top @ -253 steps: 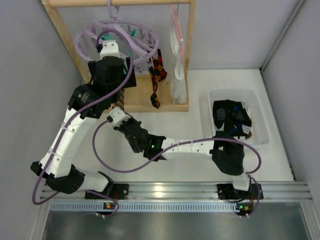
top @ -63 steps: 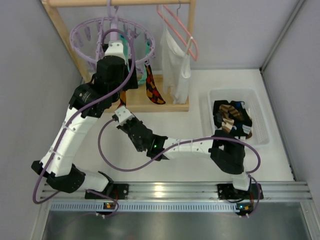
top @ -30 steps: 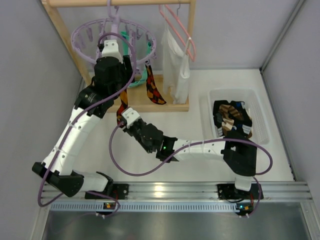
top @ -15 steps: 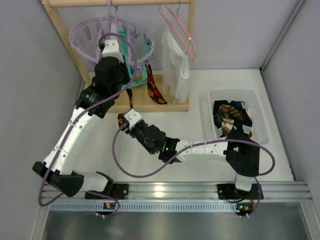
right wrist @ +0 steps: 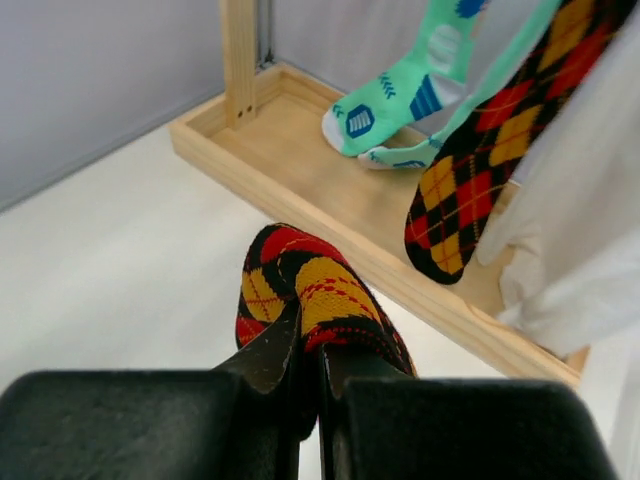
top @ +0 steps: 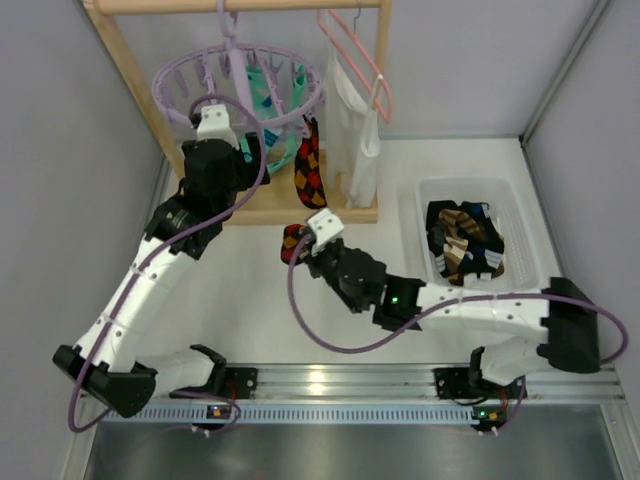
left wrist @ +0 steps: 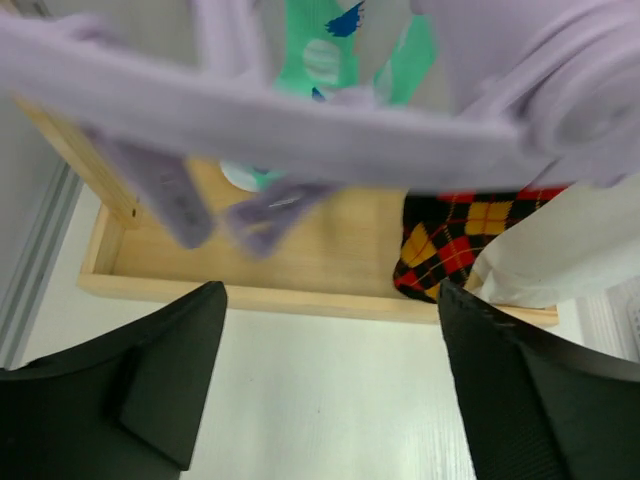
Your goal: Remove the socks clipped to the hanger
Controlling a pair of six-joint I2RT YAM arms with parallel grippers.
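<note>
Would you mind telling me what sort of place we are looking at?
Probably a robotics lab cell staged as a laundry corner: grey walls around a white table, two arms mounted on a metal rail, and a wooden rack carrying a clip hanger with socks.

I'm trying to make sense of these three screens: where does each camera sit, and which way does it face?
Top external: above and behind, looking down on wooden rack, lavender hanger, white bin; left arm and right arm show.
Left wrist: faces the rack base beneath the hanger; open left gripper shows.
Right wrist: faces the rack; right gripper shows, shut on a held argyle sock.
Wrist views share the hanging argyle sock and mint sock.
</note>
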